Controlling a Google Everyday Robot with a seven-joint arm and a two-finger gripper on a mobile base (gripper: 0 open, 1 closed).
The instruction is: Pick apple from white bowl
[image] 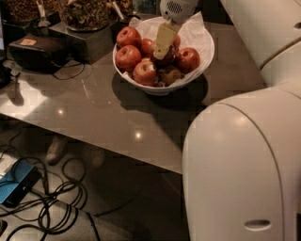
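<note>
The white bowl [203,63], lined with crinkled white paper, stands at the back of the grey table and holds several red apples. My gripper [160,52] reaches down from above into the middle of the bowl. Its pale tip hovers above a dark-red apple [169,57] in the centre of the pile, partly hiding it. Other red apples lie at the far left [129,36], the left [128,57], the front [145,73] and the right [188,59]. A duller brownish apple [170,75] lies at the front.
A black box [32,51] with a cable sits at the table's left. Jars of dry food [84,13] stand behind it. My white body [244,164] fills the right foreground. Cables [51,212] and a blue device [16,181] lie on the floor below the table edge.
</note>
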